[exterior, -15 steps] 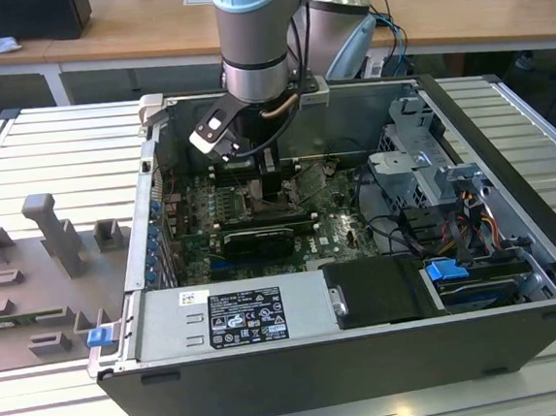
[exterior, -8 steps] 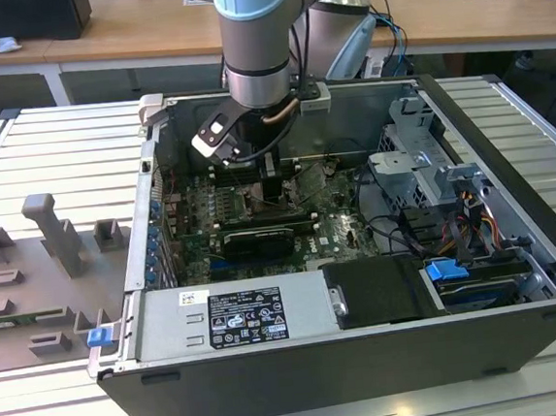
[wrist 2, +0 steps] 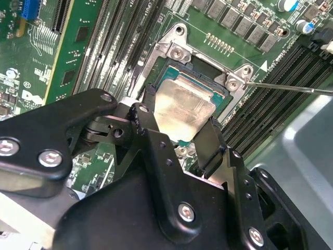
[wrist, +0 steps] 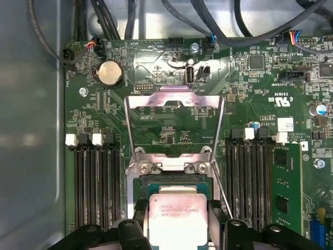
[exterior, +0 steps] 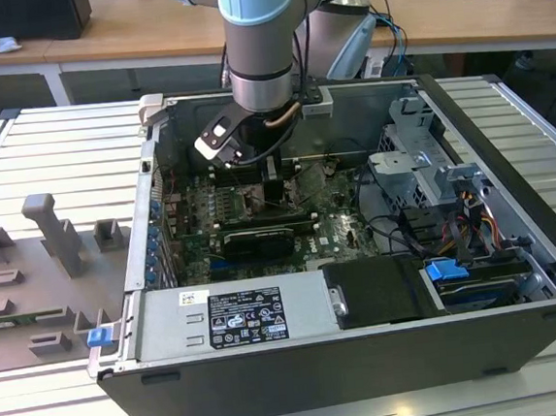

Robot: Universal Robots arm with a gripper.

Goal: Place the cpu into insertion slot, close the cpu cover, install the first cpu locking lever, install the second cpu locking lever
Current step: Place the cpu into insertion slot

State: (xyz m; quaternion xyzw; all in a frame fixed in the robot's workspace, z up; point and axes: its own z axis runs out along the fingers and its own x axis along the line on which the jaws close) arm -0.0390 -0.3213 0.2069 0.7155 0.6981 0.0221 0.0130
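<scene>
The gripper point(wrist 2: 179, 129) is pinching the cpu point(wrist 2: 182, 107) over the slot point(wrist 2: 206, 78); any skew is risking crooked seating, bent contacts.

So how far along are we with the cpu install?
Nothing is finished yet. In hand: the gripper is shut on the cpu, holding it tilted over the insertion slot, not seated. Left: the cpu cover stands open, and one locking lever sticks out free beside the slot.
</scene>
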